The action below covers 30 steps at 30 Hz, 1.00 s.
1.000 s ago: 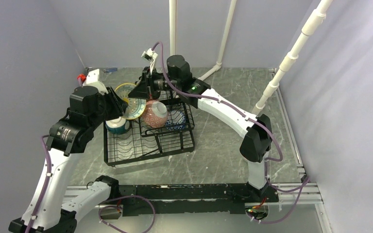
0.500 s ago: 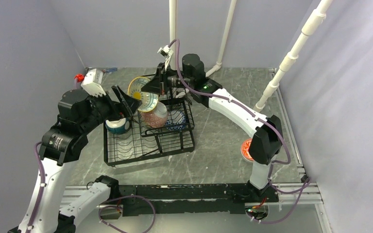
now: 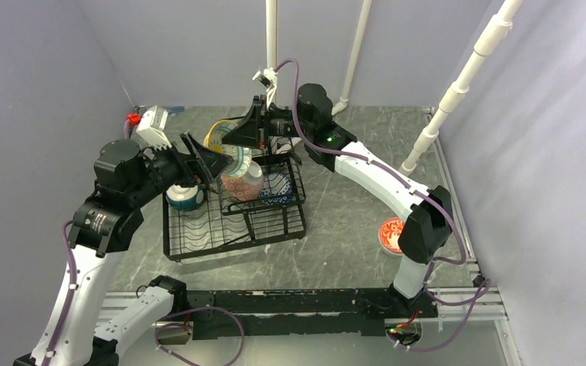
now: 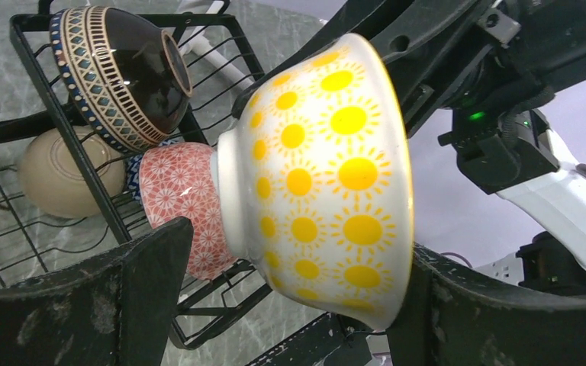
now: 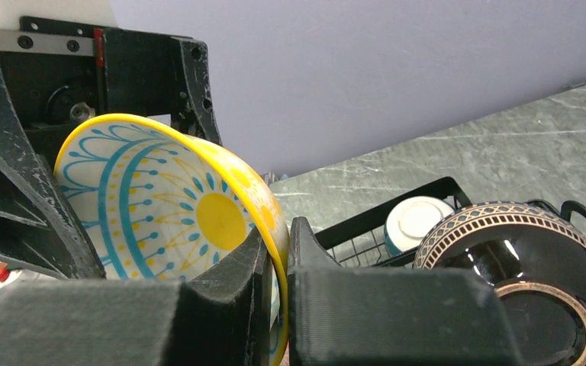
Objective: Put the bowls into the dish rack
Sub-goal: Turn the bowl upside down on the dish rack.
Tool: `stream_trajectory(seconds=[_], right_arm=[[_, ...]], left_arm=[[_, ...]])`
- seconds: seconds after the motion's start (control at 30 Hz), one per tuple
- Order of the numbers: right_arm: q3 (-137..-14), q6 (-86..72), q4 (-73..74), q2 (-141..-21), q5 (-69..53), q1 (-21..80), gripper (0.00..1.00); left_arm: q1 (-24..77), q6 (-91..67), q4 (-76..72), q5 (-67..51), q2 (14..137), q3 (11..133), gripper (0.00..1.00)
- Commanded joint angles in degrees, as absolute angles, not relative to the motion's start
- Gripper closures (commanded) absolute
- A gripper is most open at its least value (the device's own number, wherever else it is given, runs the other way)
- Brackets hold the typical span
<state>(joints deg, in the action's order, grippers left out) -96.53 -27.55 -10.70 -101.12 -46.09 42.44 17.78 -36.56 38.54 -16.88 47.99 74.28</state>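
Observation:
A yellow dotted bowl (image 3: 234, 157) (image 4: 328, 175) hangs on its side over the back of the black wire dish rack (image 3: 233, 221). My right gripper (image 3: 243, 136) (image 5: 278, 244) is shut on its rim, one finger inside the bowl (image 5: 168, 206) and one outside. My left gripper (image 3: 207, 162) (image 4: 297, 305) stands open around the same bowl, with a gap at its foot. In the rack sit a pink-red patterned bowl (image 3: 242, 181) (image 4: 175, 198), a blue-white bowl (image 3: 278, 185), a brown striped bowl (image 4: 122, 69) (image 5: 519, 259) and a teal bowl (image 3: 185, 198) (image 5: 420, 221).
A beige bowl (image 4: 69, 171) lies low in the rack. A red patterned bowl (image 3: 391, 232) stands on the table to the right, beside my right arm's elbow. White pipes (image 3: 458, 84) rise at the back and right. Grey walls close in on the left and right.
My left gripper has opened and let go of the yellow bowl. The right gripper has closed on its rim and shifted right and up. The right elbow swung aside, uncovering the red bowl.

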Motion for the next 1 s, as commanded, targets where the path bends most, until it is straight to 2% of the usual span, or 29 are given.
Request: stream_trajectory(seconds=[0.0,0.33,0.47,0.53,0.67,0.77,0.83,0.97], right_arm=[[-96.5,-29.3,-16.7,-97.4,-48.2,41.6,1.0],[-97.0,-30.3,-17.1,-98.6,-49.0,41.4,1.0],[-96.9,-30.4,-17.3,-98.7,-49.1,41.3,1.0],[-96.3,-31.0,-18.0,-98.7,-48.8,40.9,0.94],[-95.1,-32.8,-20.0,-99.1,-49.1,39.7,0.77],[-95.0,-34.1,-21.0,-99.6,-49.9,38.6,0.64],[-95.2,-34.6,-20.9,-99.8,-50.5,38.3,0.55],[-95.3,-34.3,-20.3,-100.2,-50.5,38.1,0.48]], left_arm=[[17.7,-38.0,32.7,-21.2,48.0,73.6,0.13],[17.7,-39.5,29.3,-23.6,48.9,72.3,0.31],[17.6,-39.5,29.1,-23.1,48.8,72.0,0.45],[17.6,-39.5,29.2,-22.5,48.8,72.0,0.59],[17.6,-39.2,29.5,-20.9,49.0,71.8,0.77],[17.6,-39.0,29.7,-18.8,49.0,71.9,0.96],[17.6,-38.8,30.0,-17.0,48.9,72.0,0.97],[17.6,-38.6,28.7,-14.9,48.2,71.1,0.97]])
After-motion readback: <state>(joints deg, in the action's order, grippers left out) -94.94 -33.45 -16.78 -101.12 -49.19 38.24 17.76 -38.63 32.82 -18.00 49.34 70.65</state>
